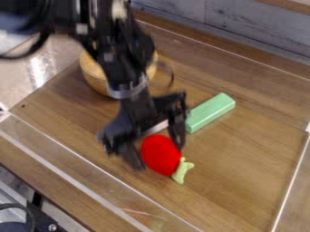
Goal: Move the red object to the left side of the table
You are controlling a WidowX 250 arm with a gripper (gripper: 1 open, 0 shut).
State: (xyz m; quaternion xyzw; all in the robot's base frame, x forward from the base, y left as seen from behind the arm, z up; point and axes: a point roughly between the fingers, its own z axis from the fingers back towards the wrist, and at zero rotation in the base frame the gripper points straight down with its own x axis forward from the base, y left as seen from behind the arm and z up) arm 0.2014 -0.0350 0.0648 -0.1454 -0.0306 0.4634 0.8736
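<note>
Camera view has my gripper [155, 152] low over the table [227, 188], blurred, its fingers spread wide with the red object [160, 155] between them or just under their tips. I cannot make out whether either finger touches it, and I see no sign of a grip. I judge this to be the end of the approach, with the grasp yet to be made. Next I would settle the fingers evenly about the red body, close gently, and check that it comes up with the tool before carrying it to the left side. The piece looks rounded and bright red, strawberry-like, with a pale green stem [182, 171] poking out beyond the fingertips. Just beside the tool lies a light green block [211, 112]; behind it, partly hidden, sits a wooden bowl [97, 72].
</note>
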